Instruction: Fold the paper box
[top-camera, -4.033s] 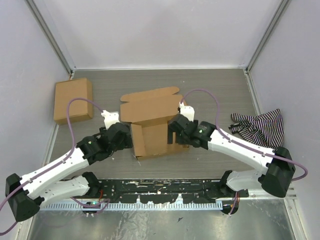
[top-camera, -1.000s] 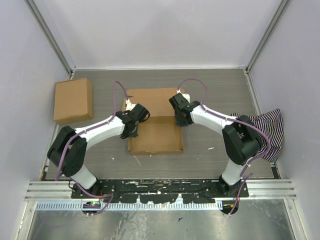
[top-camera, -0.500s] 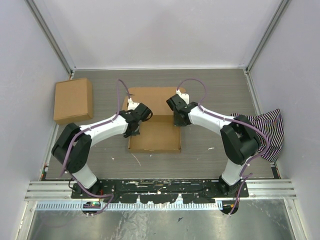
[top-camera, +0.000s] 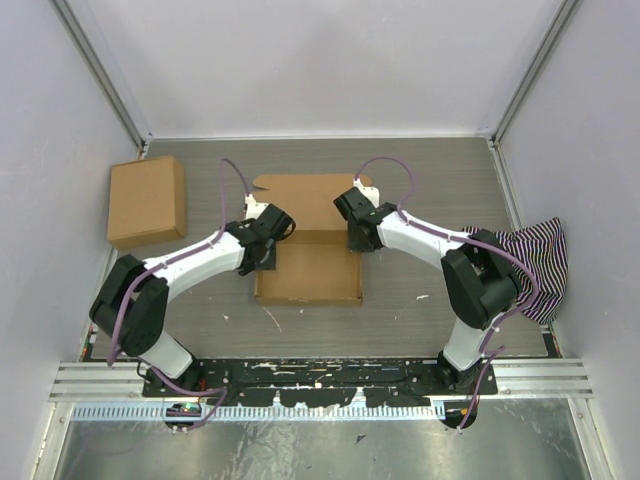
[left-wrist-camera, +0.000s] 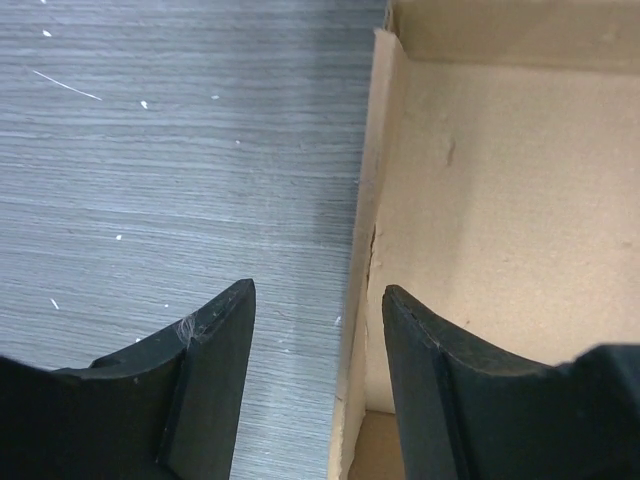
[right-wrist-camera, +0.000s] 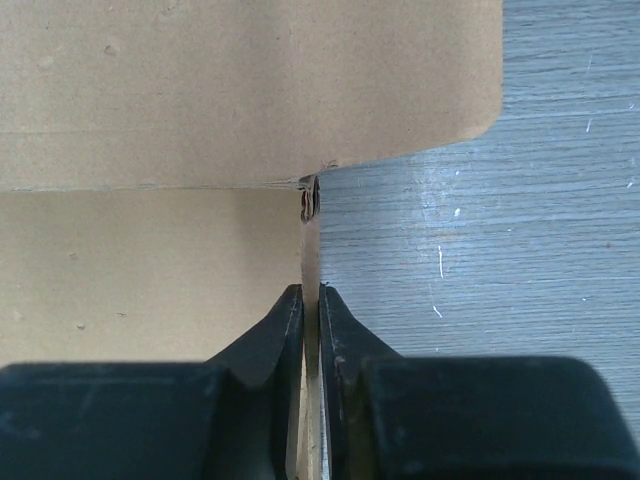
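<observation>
Well off to the left, hard by the enclosure wall, a ready-made cardboard box (top-camera: 147, 200) sits closed on the grey wood-grain tabletop (top-camera: 430, 175), close to the left arm's elbow. Over at the right edge a striped cloth (top-camera: 522, 252) lies crumpled, and from above the right arm's elbow partly overlaps it. A metal rail (top-camera: 320, 398) with a black mounting plate runs along the near edge by the arm bases. Between these things, at the middle of the tabletop, lies the paper box (top-camera: 308, 270): its near part forms a shallow tray with raised side walls, and its far panel, with rounded corners, lies flat beyond. Both arms reach forward and bend inward, elbows out, so their wrists meet the box from opposite sides at about the crease between tray and far panel, purple cables looping above each wrist. The left claw (top-camera: 262, 258) is released. In its wrist view, the left claw (left-wrist-camera: 318, 290) straddles the box's left wall (left-wrist-camera: 362, 200), one finger (left-wrist-camera: 215, 350) over bare tabletop and the other (left-wrist-camera: 420, 360) over the tray floor, with a gap showing around the wall. The right claw (top-camera: 358, 240) is clenched. Its wrist view shows the right claw (right-wrist-camera: 311, 292) pinching the thin upright edge of the box's right wall (right-wrist-camera: 310, 250), just below the corner where the far panel (right-wrist-camera: 220, 90) begins.
</observation>
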